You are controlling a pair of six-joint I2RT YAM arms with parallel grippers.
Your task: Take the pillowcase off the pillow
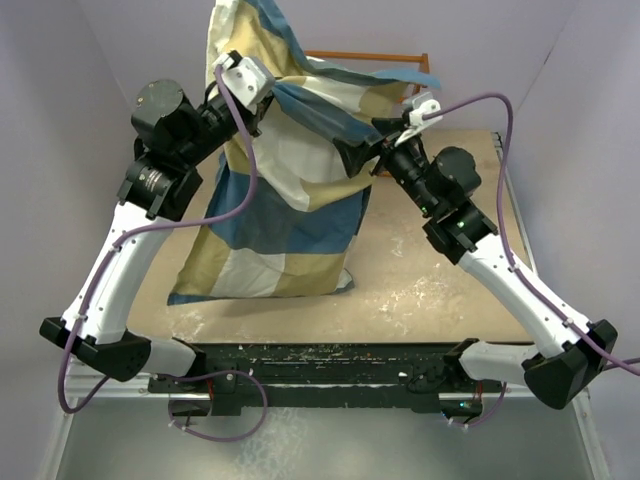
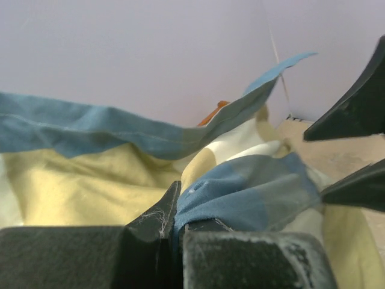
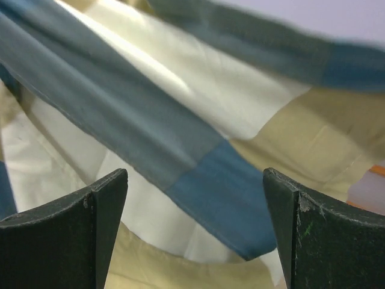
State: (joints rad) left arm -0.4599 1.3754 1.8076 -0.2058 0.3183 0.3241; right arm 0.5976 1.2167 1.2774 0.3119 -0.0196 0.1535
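The pillowcase [image 1: 290,200] is hanging lifted over the left-centre of the counter [image 1: 420,290], its lower end resting on the tan, white-scuffed top. The left gripper [image 1: 258,100] is pinching a blue fold; the right gripper [image 1: 352,157] is gaping wide at the cloth. Lilac walls [image 1: 120,40] are enclosing three sides; an orange wooden frame [image 1: 370,58] is showing at the far edge.

The right gripper [image 3: 194,180] has its jaws spread wide, a blue band of the white-and-tan pillowcase [image 3: 180,90] crossing the gap between them.
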